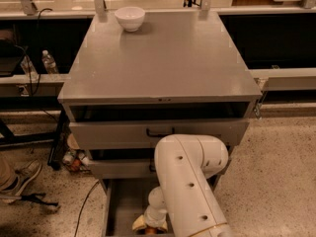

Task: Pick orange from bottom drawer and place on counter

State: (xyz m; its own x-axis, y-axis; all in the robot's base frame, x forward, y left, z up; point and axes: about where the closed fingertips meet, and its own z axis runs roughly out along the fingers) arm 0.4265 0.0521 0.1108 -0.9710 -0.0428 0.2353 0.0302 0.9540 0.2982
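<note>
One arm (190, 181), white w/ small round holes along its casing, fills the lower middle of my view and bends down in front of the cabinet. Its gripper (147, 224) sits low inside the bottom drawer (123, 201), right at the bottom edge of the view, w/ cream-coloured parts showing just below the wrist. I can't tell whether the gripper is spread or closed, since the arm covers most of it.

A small patch of the orange (150, 229) shows right at the gripper, down in the drawer, approx at its middle. From here I read them as touching or just beside each other, but can't say which. The drawer is pulled out toward me, its grey floor bare on the left side. A dark cable (85, 209) runs over the speckled floor just left of it.

Above it, the drawer w/ the black handle (160, 131) is closed. The next one down is partly hidden behind the arm.

The desk (163, 58) is flat grey, slightly glossy. A white bowl (130, 18) stands upright near its far left corner, well apart from the gripper.

Off to the left, a water bottle (49, 61) stands on a low ledge, and a shoe (22, 177) shows at the left edge on the floor.
</note>
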